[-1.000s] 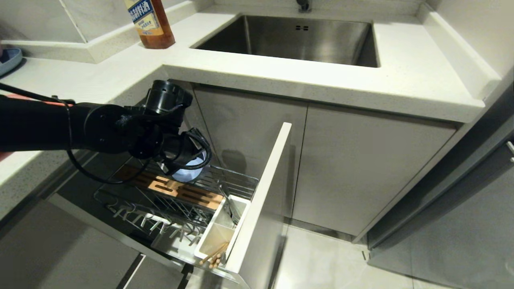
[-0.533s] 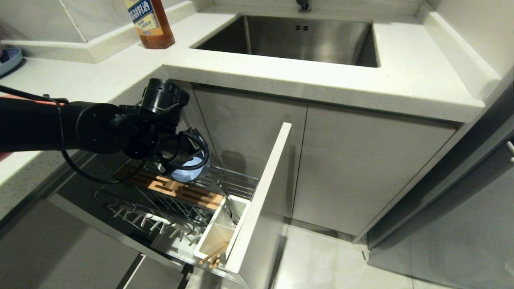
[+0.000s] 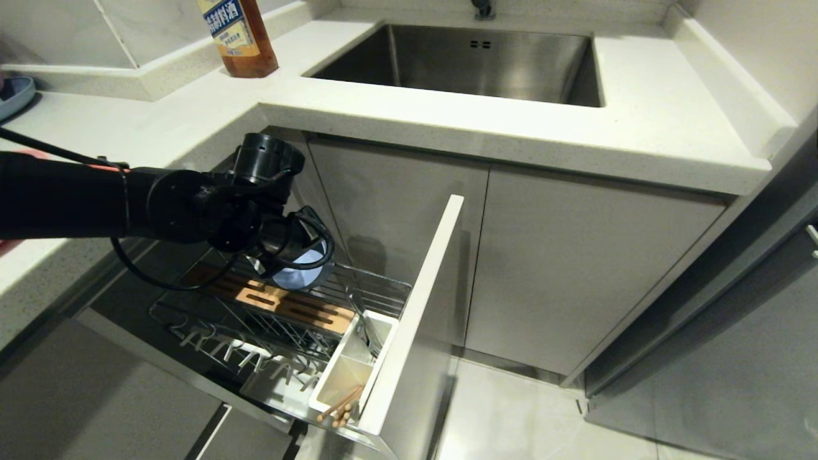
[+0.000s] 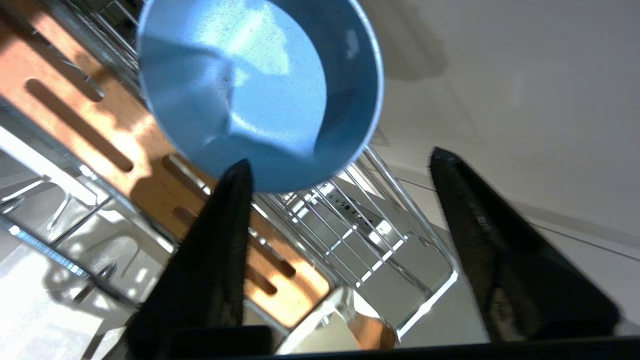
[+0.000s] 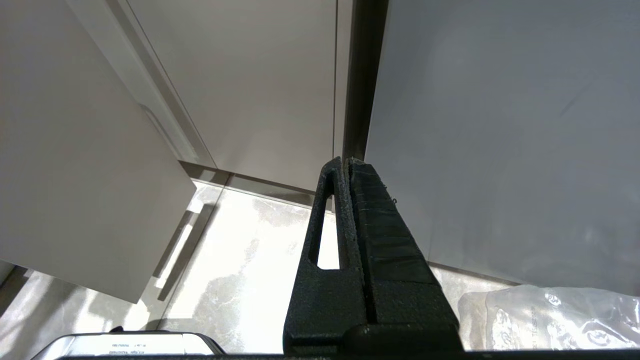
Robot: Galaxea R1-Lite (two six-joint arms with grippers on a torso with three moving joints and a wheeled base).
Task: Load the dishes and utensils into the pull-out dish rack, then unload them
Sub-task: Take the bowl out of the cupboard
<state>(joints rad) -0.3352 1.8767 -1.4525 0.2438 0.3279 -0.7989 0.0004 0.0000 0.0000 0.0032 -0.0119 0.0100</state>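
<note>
The bowl (image 3: 295, 273) sits in the pull-out dish rack (image 3: 281, 319), behind the slotted wooden strip (image 3: 281, 301). The utensil cup (image 3: 348, 370), holding the chopsticks (image 3: 342, 409), stands at the rack's front corner against the front panel (image 3: 418, 306). The sink (image 3: 473, 61) lies above, a bottle (image 3: 236, 38) to its left.

in the head view the left arm's wrist covers most of the light-blue bowl (image 3: 299, 273) and all of the left gripper (image 4: 340, 165); the chopsticks (image 3: 339, 409) show only their ends above the utensil cup (image 3: 332, 383); spoon and fork too small to tell.
</note>
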